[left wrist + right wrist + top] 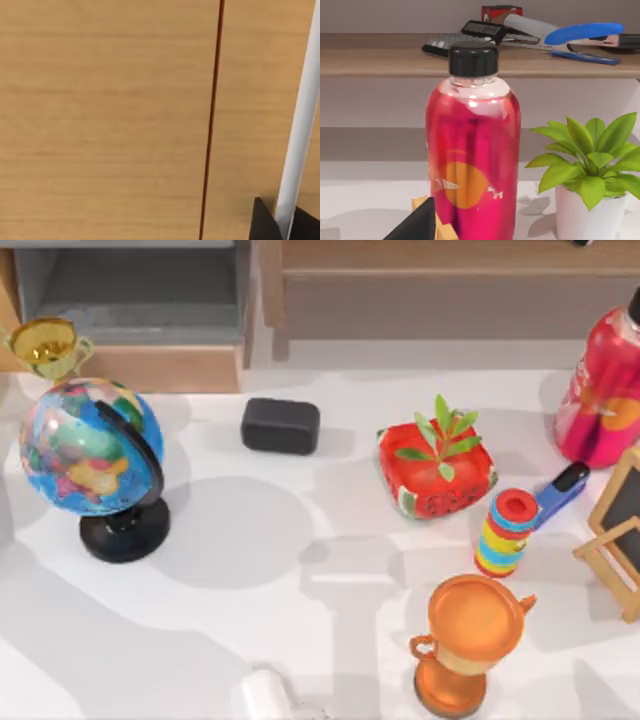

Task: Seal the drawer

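Little of the robot's body is seen. Of the left gripper [283, 226], two black pieces are shown in the left wrist view, both matte and plain. One is shaped like a sharp wedge with a pointed top, and the other is a flatter block with a sloped edge. No screws, cables or markings can be made out on them. Of the right gripper [417, 225], one black triangular piece is shown in the right wrist view, with a smooth surface and straight edges. At the lower edge of the top view a white rounded piece [262, 695] is seen, glossy and plain, like an arm's shell; which arm it belongs to cannot be told.
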`<state>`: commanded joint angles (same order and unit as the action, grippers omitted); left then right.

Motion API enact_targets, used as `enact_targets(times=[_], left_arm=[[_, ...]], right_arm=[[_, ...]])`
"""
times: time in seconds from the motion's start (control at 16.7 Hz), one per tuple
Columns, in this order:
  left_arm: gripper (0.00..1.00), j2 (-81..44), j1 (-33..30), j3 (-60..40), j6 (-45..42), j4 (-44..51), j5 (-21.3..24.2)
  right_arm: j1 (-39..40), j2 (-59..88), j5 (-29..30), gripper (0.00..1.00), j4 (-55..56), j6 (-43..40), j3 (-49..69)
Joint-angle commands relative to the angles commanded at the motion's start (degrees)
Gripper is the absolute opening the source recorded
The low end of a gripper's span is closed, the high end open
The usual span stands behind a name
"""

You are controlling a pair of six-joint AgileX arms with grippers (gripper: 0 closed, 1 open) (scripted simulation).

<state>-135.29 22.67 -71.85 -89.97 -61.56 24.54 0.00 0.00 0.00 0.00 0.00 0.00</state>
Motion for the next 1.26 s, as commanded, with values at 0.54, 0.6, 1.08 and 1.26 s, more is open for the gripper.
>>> enact_targets(times=[0.54, 0.6, 1.08, 1.26], left_arm=[[0.53, 0.00, 0.00, 0.00, 0.00, 0.00, 0.00], [0.60, 0.00, 0.00, 0.00, 0.00, 0.00, 0.00], [1.00, 0.00, 0.00, 0.00, 0.00, 0.00, 0.00], [1.00, 0.00, 0.00, 0.00, 0.00, 0.00, 0.00]], right_arm=[[0.00, 0.00, 0.00, 1.00, 0.00, 0.00, 0.00], [0.00, 0.00, 0.00, 1.00, 0.00, 0.00, 0.00], [0.00, 0.00, 0.00, 1.00, 0.00, 0.00, 0.00], [0.00, 0.00, 0.00, 1.00, 0.00, 0.00, 0.00]])
